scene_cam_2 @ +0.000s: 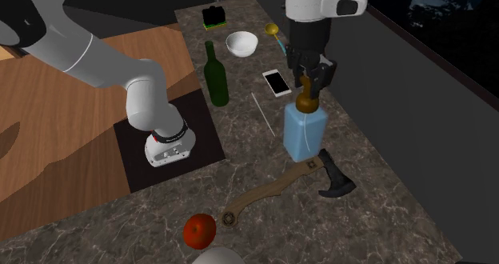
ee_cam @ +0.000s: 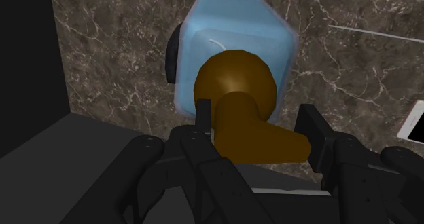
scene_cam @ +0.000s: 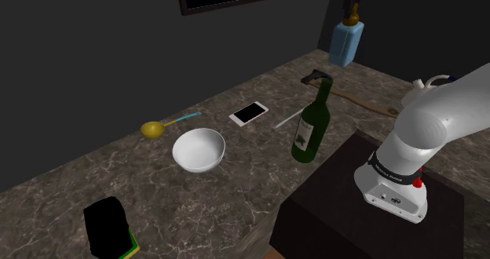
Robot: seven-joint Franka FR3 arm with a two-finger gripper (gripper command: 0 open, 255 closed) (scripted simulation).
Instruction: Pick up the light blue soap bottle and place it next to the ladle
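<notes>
The light blue soap bottle [scene_cam_2: 304, 134] [scene_cam: 345, 44] [ee_cam: 234, 43] has a brown pump top [ee_cam: 238, 94]. My black gripper [scene_cam_2: 310, 77] [ee_cam: 258, 124] comes down from above and is shut on that pump, its fingers [ee_cam: 314, 124] clasping the neck on both sides. The bottle stands upright over the marble counter, beside the axe head; whether its base touches the counter I cannot tell. The ladle [scene_cam: 157, 127] [scene_cam_2: 273, 30], with a yellow bowl and a light blue handle, lies far along the counter beside the white bowl [scene_cam: 199, 149] [scene_cam_2: 241, 42].
A phone [scene_cam: 249, 113] [scene_cam_2: 277, 82], a thin white stick [scene_cam: 287, 120] and a green wine bottle [scene_cam: 311, 128] [scene_cam_2: 214, 78] lie between the bottle and the ladle. A wooden-handled axe [scene_cam_2: 264, 194] and a red fruit [scene_cam_2: 200, 230] sit on the other side. A black box [scene_cam: 106, 227] stands at the counter's end.
</notes>
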